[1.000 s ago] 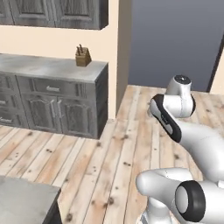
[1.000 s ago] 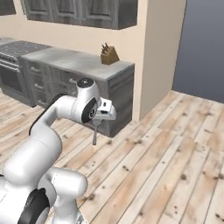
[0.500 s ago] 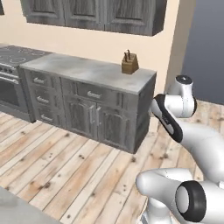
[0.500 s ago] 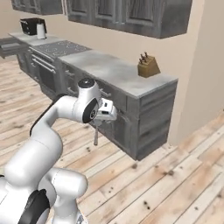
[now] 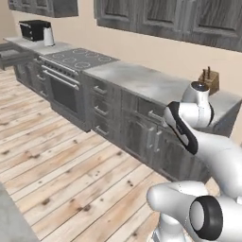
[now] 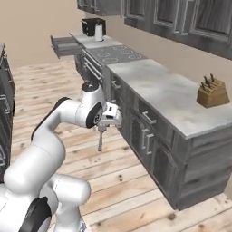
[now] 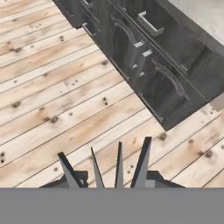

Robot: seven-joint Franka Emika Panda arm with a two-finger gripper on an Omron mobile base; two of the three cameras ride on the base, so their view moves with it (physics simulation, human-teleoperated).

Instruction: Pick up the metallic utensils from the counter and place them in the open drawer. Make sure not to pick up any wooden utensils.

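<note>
Fingers: two dark tips closed to a narrow gap on a fork, whose grey tines rise between them in the hand view.
Gripper: points down over the floor, just in front of the cabinet row, and is carried at about drawer-front height in the right base view.
Fork: slim and silver-grey. It hangs roughly upright below the gripper, clear of the floor and apart from the cabinet fronts.
Drawer: dark grey and pulled out at the far end of the cabinet row, beyond the hob and well apart from the gripper. It also shows at the left edge of the left base view.
Hob: a dark glass top with ring marks, set in the grey worktop between the drawer end and the plain stretch of top.
Toaster: black, at the far end of the worktop, with a white jug just beside it.
Knife block: wooden with dark handles, on the near end of the worktop.
Floor: pale wooden planks with dark knots, directly under the gripper.
Cabinets: dark grey panelled doors and drawers with silver bar handles.
</note>
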